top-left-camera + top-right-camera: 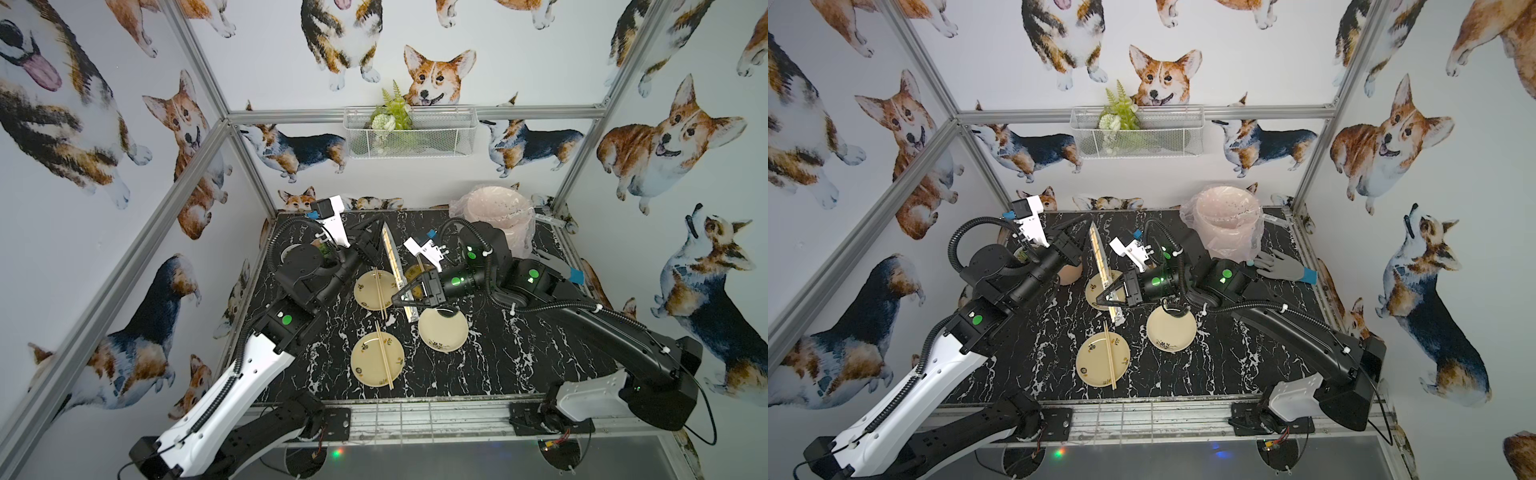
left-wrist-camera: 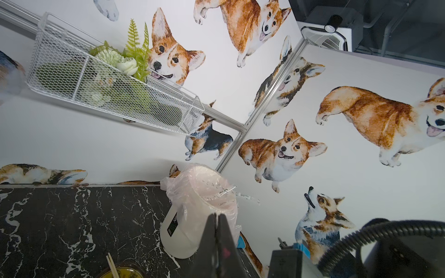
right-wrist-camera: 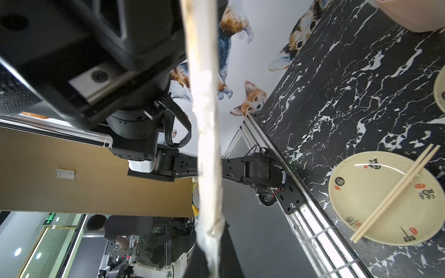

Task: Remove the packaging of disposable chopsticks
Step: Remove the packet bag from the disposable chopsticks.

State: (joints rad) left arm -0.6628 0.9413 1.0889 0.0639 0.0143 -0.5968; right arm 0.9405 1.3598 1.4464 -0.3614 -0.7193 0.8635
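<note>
Clear crinkly plastic over pale wood: the long narrow sleeve of wrapped disposable chopsticks [image 1: 392,257] is up off the black, white-veined marble-look bench [image 1: 519,357], slanting from far to near over the middle. The right gripper [image 1: 401,298] has its black fingers clamped on the sleeve close to its near end. In the right wrist view the wrinkled plastic runs straight out from between them. The left gripper [image 1: 380,226] sits at the sleeve's far end, fingers [image 2: 208,235] pressed together with basically no gap. Looks like they're pinching the plastic tip there, though the left wrist view doesn't show the plastic itself.

Below are three round, glossy cream plates. The far plate [image 1: 363,291] and the near plate [image 1: 365,368] each carry a bare pair of thin tan wooden sticks [image 1: 384,357] laid across, ends poking past the rims. The right plate [image 1: 440,338] lies just near of the right gripper. A pale pink round bin lined with a baggy clear bag [image 1: 494,208] stands in the far right corner. The widest bare marble is near right, between the plates and the metal rail along the near edge [image 1: 436,417].
</note>
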